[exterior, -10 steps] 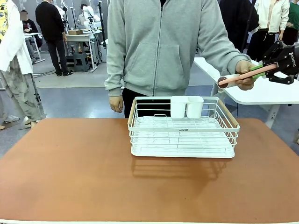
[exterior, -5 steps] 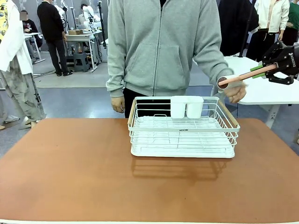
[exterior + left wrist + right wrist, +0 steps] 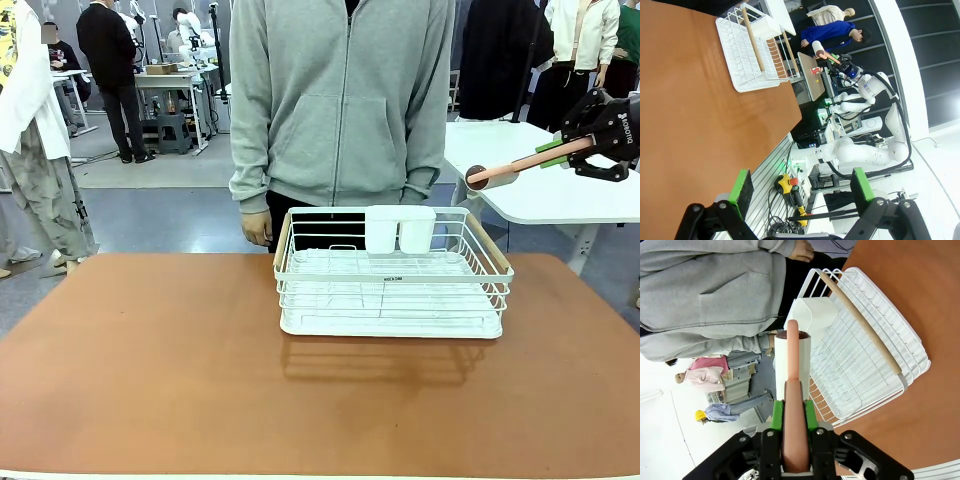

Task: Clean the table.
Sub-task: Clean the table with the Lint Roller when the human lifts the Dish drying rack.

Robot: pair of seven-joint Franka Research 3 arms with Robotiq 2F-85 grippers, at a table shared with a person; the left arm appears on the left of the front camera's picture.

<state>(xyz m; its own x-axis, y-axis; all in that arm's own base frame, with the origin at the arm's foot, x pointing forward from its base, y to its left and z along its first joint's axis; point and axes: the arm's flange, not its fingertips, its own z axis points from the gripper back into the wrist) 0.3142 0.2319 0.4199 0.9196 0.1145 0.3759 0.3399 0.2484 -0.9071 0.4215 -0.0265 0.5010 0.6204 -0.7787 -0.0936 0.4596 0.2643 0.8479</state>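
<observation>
**Roller gripped, tabletop not yet touched**

Start at the near edge. The table (image 3: 150, 380) runs bare and terracotta from there to its middle, and that open stretch looks like the part you have to clean. Your left gripper (image 3: 801, 189) hangs out by the table's edge, fingers spread wide with nothing between them, so you can leave it parked.

Past the middle, toward the far edge, stands the rack (image 3: 390, 290) with two white cups (image 3: 400, 228) at its back. Behind that edge the person waits, one hand (image 3: 257, 228) hanging near the rack's far left corner.

Farthest off, up in the air beyond the far right corner, your right gripper (image 3: 553, 152) is clamped on the pink handle of the roller (image 3: 492, 175), with the roll end pointing toward the person.

To do this step well:
- Bring the roller down onto the bare top on your side of the rack.
- Tilt the wrist until the roll lies flat along its whole width.
- Press lightly. You hold the handle well back from the roll, so a hard push will likely twist it in the pads.
- Work in straight, overlapping strokes toward the near edge.
- Keep the roll clear of the rack's wires.
</observation>
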